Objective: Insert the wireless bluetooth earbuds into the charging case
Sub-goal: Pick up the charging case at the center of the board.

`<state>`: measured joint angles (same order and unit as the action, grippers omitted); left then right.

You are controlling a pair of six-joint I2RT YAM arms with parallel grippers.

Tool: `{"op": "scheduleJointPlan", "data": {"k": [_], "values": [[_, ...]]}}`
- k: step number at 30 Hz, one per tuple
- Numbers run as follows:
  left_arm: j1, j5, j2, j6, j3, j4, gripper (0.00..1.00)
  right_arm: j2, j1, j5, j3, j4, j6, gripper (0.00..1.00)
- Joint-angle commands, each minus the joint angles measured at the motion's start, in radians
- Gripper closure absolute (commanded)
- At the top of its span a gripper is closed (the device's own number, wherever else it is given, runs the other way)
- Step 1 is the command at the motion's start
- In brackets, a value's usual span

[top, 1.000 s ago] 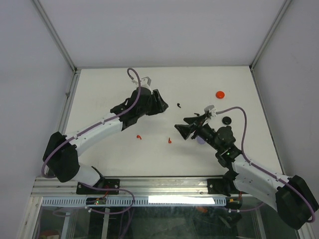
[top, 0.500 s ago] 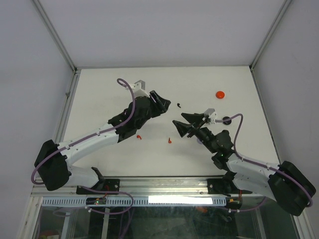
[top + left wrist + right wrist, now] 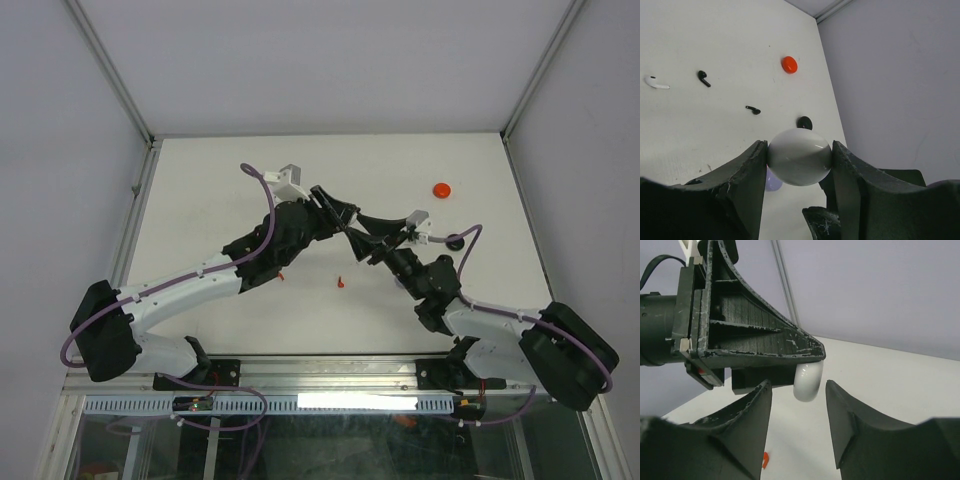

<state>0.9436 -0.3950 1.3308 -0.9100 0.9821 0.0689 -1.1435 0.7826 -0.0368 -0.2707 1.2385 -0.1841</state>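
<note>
Here, the white charging case (image 3: 799,156) hangs above the tabletop (image 3: 715,40), pinched at its round sides by the left claw (image 3: 798,147), whose two dark fingers press against it. The right claw (image 3: 799,385) meets it from the other side. Its fingers are spread, with the case's rim between their tips and a gap showing on both sides. Below, loose on the tabletop, lie a white earbud (image 3: 656,83), a black earbud (image 3: 703,78) near it, and a second black earbud (image 3: 753,109) further right. A red earbud (image 3: 341,283) sits nearer the arm bases. A red case (image 3: 789,64), a black case (image 3: 804,122) and a lilac case (image 3: 773,181) rest apart from one another on the tabletop.
</note>
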Motion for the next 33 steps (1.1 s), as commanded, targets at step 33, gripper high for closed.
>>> {"op": "scheduleJointPlan", "data": {"k": [33], "values": [[0.058,-0.066,-0.048,0.061,-0.012,0.131,0.75,-0.069,0.006,0.03,-0.1,-0.005,0.019,0.64]]}}
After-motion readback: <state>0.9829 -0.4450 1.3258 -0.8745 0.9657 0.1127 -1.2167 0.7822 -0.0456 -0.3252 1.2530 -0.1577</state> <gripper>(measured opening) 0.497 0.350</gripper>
